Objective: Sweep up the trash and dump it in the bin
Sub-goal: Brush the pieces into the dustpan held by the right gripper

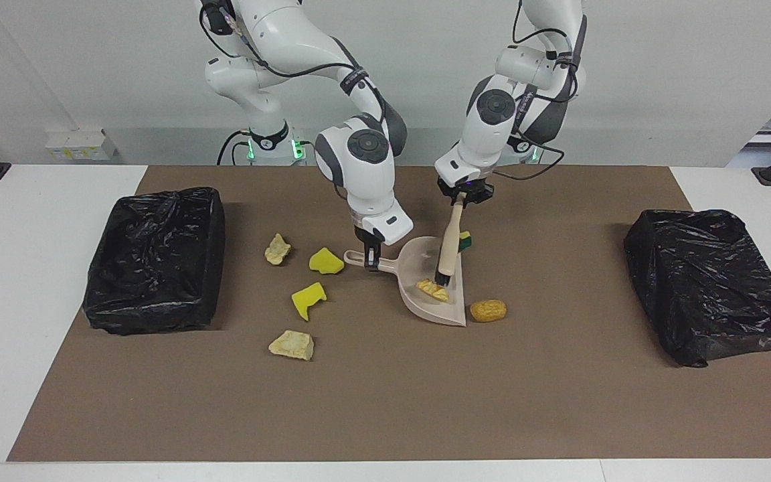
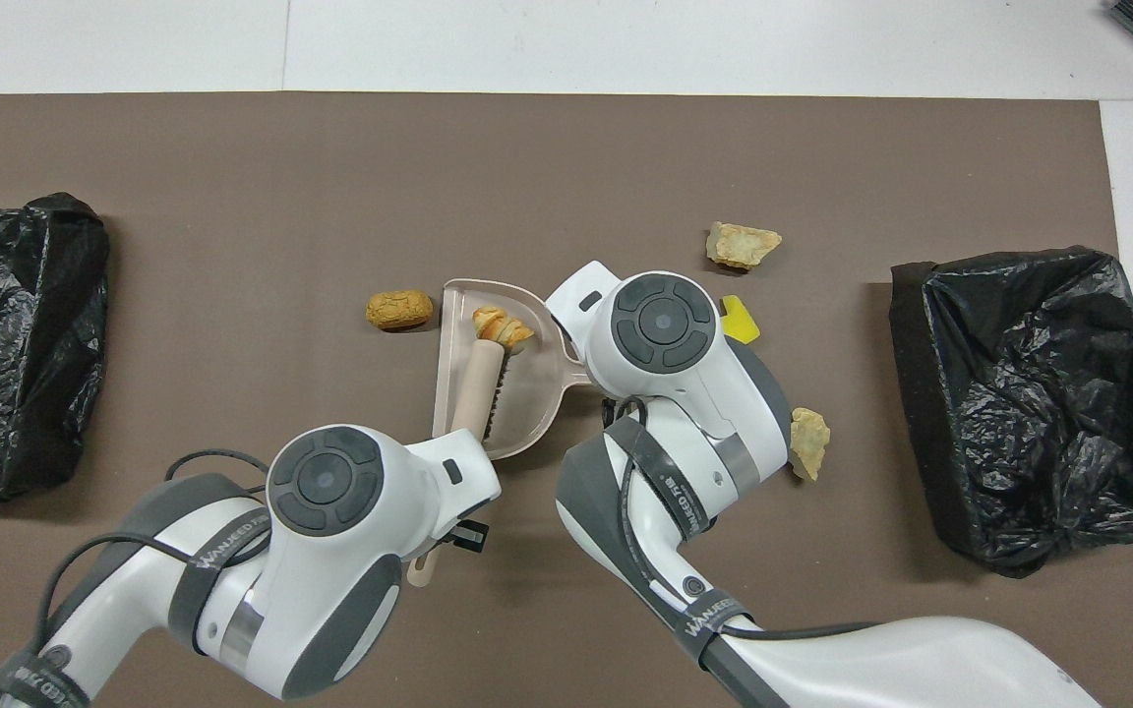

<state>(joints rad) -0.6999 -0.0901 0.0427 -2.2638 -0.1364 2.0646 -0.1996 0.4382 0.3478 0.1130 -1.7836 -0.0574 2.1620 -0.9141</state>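
My right gripper [image 1: 372,258] is shut on the handle of the beige dustpan [image 1: 436,306], which lies flat on the brown mat [image 1: 385,402]. My left gripper [image 1: 459,199] is shut on the beige brush [image 1: 451,241], whose black bristles rest against a golden bread-like lump [image 1: 433,289] inside the pan. A golden-brown lump [image 1: 488,310] lies just outside the pan's mouth. A yellow piece [image 1: 465,241] lies beside the pan, nearer the robots. Two yellow wedges [image 1: 326,261] [image 1: 308,299] and two tan chunks [image 1: 278,249] [image 1: 292,345] lie toward the right arm's end.
A black bag-lined bin [image 1: 154,258] stands at the right arm's end of the mat, another [image 1: 710,284] at the left arm's end. White table [image 1: 24,301] surrounds the mat. In the overhead view the arms cover some of the trash beside the dustpan [image 2: 527,418].
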